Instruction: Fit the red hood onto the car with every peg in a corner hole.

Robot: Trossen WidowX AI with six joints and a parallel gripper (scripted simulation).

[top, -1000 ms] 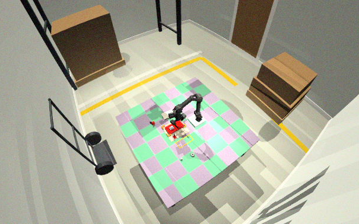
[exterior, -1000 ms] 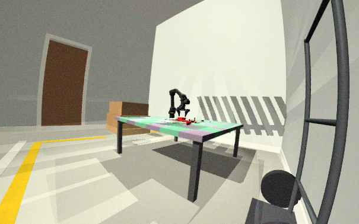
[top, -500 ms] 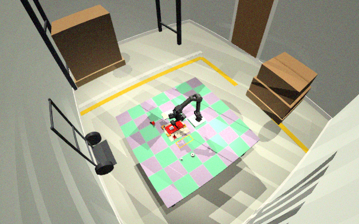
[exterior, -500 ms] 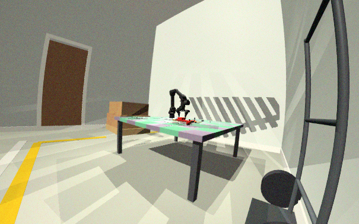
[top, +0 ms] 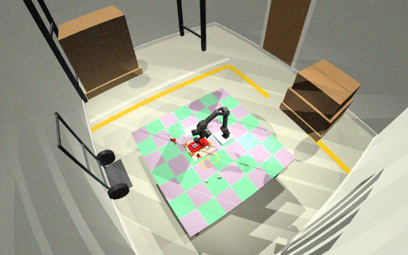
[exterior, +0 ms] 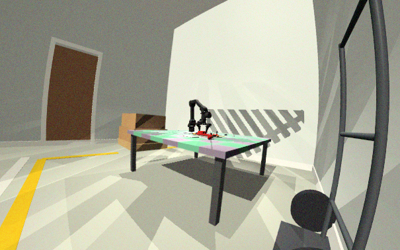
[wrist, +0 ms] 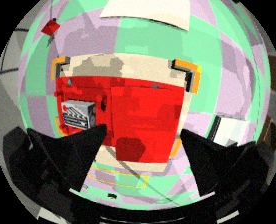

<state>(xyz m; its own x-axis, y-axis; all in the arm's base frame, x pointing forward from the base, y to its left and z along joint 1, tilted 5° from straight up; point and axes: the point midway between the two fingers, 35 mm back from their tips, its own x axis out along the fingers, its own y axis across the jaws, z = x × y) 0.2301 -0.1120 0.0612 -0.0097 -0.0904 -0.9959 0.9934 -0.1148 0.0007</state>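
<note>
The red car chassis (top: 193, 147) (wrist: 84, 90) sits in the jig (top: 212, 148) (wrist: 121, 65). The grey engine block (top: 194, 146) (wrist: 78, 114) stands uncovered on its left half in the wrist view. A flat-topped red block (top: 204, 142) (exterior: 202, 132) (wrist: 146, 115) covers the right half; I cannot tell whether it is the hood or part of the car. My gripper (top: 202, 137) (exterior: 203, 131) (wrist: 144, 130) is open and empty, low over this block, with one finger toward either side. The left finger hides the deck's lower left. Pegs and corner holes are too small to make out surely.
Orange brackets (wrist: 193, 75) mark the jig's corners. A small red piece (top: 173, 139) (wrist: 50, 27) lies beyond the jig, and another (top: 198, 156) near its front edge. A white sheet (top: 189, 131) (wrist: 146, 12), a yellow outline (wrist: 90, 177) and a small round part (top: 218, 176) are on the table.
</note>
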